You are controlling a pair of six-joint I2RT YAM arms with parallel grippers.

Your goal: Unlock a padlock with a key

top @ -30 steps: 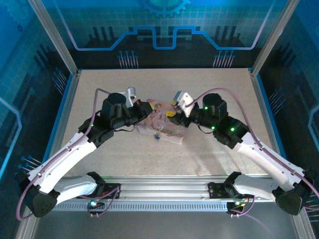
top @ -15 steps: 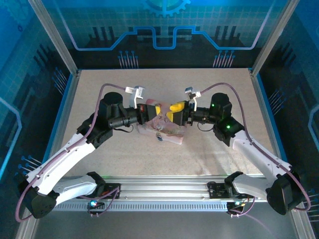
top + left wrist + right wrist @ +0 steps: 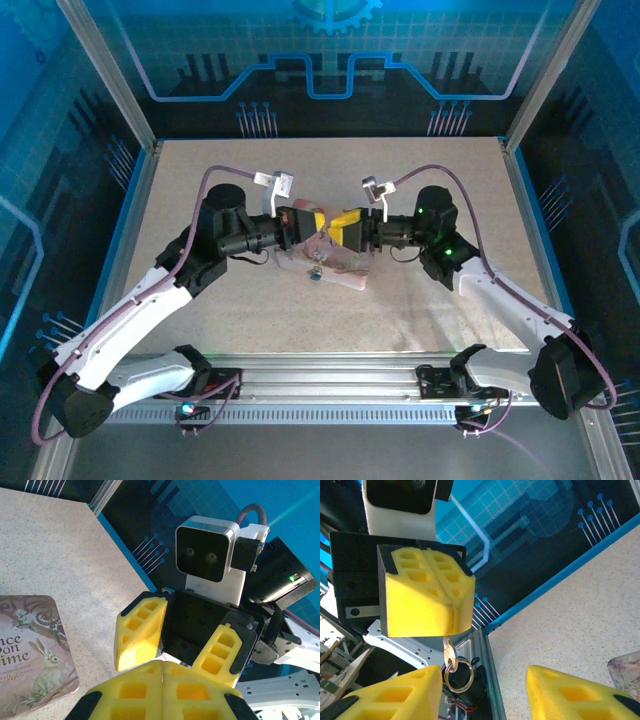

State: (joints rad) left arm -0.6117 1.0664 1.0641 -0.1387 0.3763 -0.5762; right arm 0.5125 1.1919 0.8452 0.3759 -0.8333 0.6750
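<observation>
Yellow-padded, the left gripper (image 3: 427, 595) is clamped on the one key (image 3: 449, 653), whose ring (image 3: 458, 676) dangles below, raised above the single pink tin (image 3: 350, 272). The right gripper (image 3: 485, 690) faces it, jaws partly apart and empty. The one padlock (image 3: 314, 272) lies at the tin's near edge, well apart from the key, so inserting and turning appear left to do.

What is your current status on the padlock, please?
Left gripper shut on key. Right gripper open, facing it. Padlock down at the tin, untouched.
</observation>
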